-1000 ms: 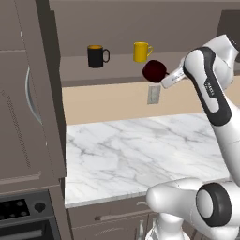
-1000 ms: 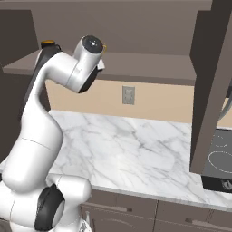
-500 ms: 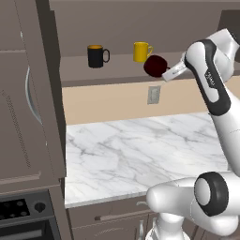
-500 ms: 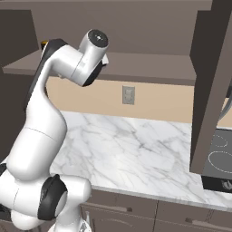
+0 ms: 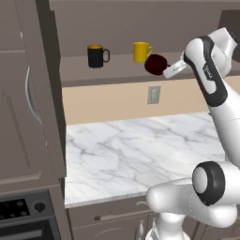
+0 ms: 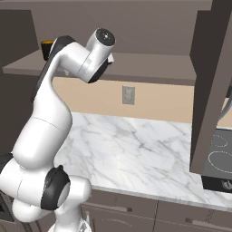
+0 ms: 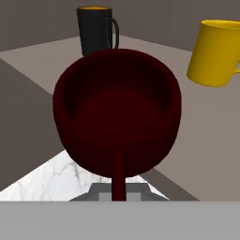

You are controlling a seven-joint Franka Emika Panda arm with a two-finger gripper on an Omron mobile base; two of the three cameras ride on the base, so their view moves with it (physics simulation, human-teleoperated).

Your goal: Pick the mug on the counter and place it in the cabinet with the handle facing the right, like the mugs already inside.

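Note:
The maroon mug (image 5: pixel 156 64) hangs in the air at shelf height, just right of the yellow mug (image 5: pixel 141 51) and in front of the cabinet shelf (image 5: pixel 117 70). My gripper (image 5: pixel 166 71) is shut on its handle (image 7: pixel 118 174), which points back toward my hand. In the hand view the mug (image 7: pixel 117 112) is roughly upright with its mouth seen at a slant from above. Behind it stand the black mug (image 7: pixel 96 30) and the yellow mug (image 7: pixel 216 47). The marble counter (image 5: pixel 140 150) lies well below. The black mug (image 5: pixel 96 56) stands further left on the shelf.
An open cabinet door (image 5: pixel 40 93) stands at the left, another door panel (image 6: pixel 213 81) hangs at the right. A wall outlet (image 5: pixel 153 94) sits under the shelf. A stove (image 5: pixel 18 208) borders the counter's left end, a cooktop (image 6: pixel 219 154) its right.
My arm has lifted the maroon mug a little higher and closer to the shelf, up beside the yellow mug. The grip has stayed shut.

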